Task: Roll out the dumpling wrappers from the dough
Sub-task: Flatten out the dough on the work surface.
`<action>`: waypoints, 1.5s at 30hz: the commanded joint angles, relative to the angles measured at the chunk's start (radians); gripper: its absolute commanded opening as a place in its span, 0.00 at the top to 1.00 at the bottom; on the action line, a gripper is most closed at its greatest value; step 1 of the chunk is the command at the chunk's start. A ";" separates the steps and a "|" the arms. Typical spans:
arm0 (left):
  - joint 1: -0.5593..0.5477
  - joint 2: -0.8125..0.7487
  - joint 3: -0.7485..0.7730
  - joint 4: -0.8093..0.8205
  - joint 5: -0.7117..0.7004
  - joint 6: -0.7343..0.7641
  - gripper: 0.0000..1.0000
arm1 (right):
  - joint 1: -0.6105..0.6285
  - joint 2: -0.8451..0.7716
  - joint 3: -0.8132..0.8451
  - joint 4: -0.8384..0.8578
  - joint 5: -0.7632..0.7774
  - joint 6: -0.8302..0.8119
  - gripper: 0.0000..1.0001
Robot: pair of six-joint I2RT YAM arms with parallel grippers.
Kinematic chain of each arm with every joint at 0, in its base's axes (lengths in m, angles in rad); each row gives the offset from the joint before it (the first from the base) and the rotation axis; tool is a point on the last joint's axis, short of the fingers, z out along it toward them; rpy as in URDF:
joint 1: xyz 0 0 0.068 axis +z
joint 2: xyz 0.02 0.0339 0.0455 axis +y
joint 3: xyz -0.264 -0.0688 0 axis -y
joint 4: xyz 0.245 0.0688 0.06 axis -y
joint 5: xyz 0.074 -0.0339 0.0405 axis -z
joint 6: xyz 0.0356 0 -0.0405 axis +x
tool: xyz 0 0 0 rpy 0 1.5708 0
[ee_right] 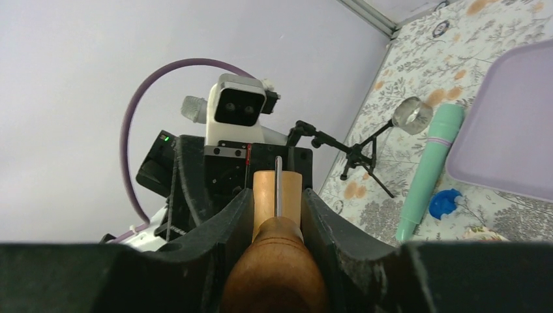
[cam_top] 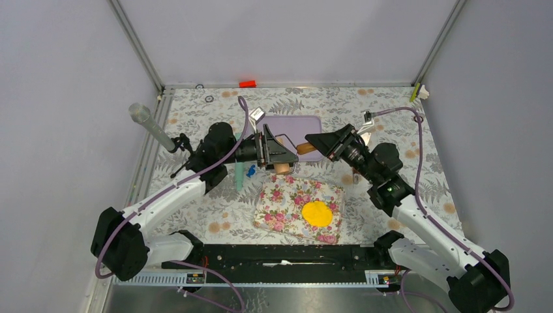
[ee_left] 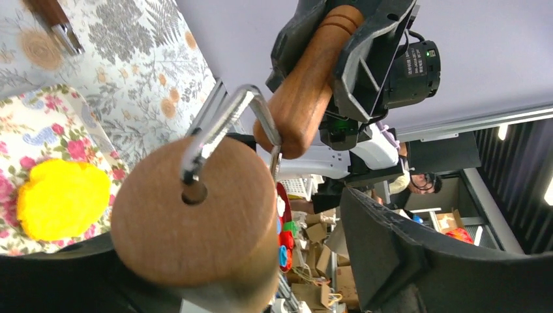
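The bench [cam_top: 195, 117], under a fern-print cloth, fills the floor of a grey-walled cell; the left arm [cam_top: 169, 199] and right arm [cam_top: 424, 222] reach from the near edge towards its middle, where they meet above the far edge of a floral mat [cam_top: 280, 202]; beyond them, at the far centre, lies a lavender tray [cam_top: 293, 124], partly hidden by the claws.

The right claw [cam_top: 318, 142] is clamped on the wooden handle [ee_left: 306, 85] of a small roller tool, its two fingers pressed against either side of the handle in the right wrist view; a bent metal bracket [ee_left: 228, 117] runs from that handle into the end of the wooden roller [ee_left: 195, 215]; the left claw [cam_top: 277, 151] stands wide open around that roller, one finger close against it and the other well clear, gripping nothing.

The dough [cam_top: 317, 213], a bright yellow flattened roundish patch, lies on the near right part of the mat, apart from both claws and from the roller.

Left of the mat a mint-green cylinder [cam_top: 239, 175] lies on the cloth with a small blue piece [cam_top: 250, 173] just beside it; a clear tube [cam_top: 149, 125] slants on a black stand at the far left; a small red thing [cam_top: 247, 83] sits at the far edge.
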 commanded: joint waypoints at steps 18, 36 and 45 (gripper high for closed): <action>0.099 0.042 0.154 -0.303 0.171 0.252 1.00 | -0.042 0.005 0.232 -0.359 -0.451 -0.235 0.16; 0.102 -0.040 0.192 -0.560 0.278 0.488 1.00 | -0.097 0.056 0.205 -0.242 -0.788 -0.131 0.20; 0.101 -0.006 0.245 -0.501 0.274 0.417 1.00 | -0.097 0.056 0.118 -0.166 -0.725 -0.083 0.19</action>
